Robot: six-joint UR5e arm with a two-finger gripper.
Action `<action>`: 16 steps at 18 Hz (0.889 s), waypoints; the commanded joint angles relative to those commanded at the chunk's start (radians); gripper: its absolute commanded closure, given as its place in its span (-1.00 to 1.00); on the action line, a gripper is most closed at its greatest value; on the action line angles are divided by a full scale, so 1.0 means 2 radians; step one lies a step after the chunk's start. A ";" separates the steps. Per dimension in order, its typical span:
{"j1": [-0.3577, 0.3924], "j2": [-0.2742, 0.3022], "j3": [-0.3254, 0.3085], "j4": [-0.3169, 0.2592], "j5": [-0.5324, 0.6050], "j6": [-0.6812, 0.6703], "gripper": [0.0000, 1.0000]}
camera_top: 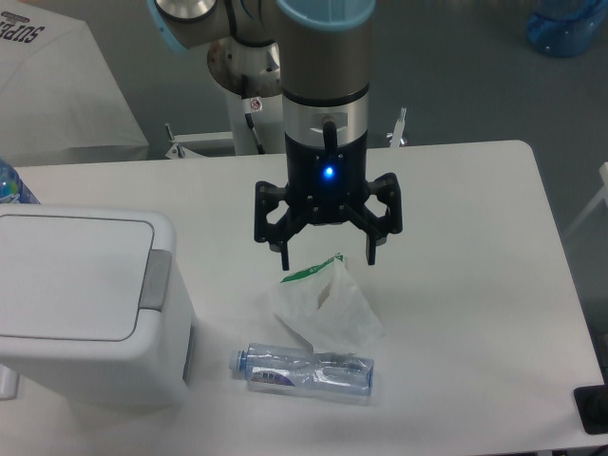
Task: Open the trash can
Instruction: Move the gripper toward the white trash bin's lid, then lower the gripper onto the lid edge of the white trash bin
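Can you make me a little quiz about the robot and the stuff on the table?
1. True or false: the lid of the trash can is open.
2. What lies on the table right under the robot's hand? A) a clear plastic bag B) a red cup C) a book
3. Fill in: the clear bottle is lying on its ____.

Key:
1. False. The flat lid is shut, and the grey button strip is not being touched.
2. A. The clear plastic bag with a green strip sits just below the open hand.
3. Side. It lies flat in front of the bag, to the right of the trash can.
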 joint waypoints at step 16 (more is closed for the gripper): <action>-0.054 -0.007 -0.033 0.018 -0.047 -0.111 -1.00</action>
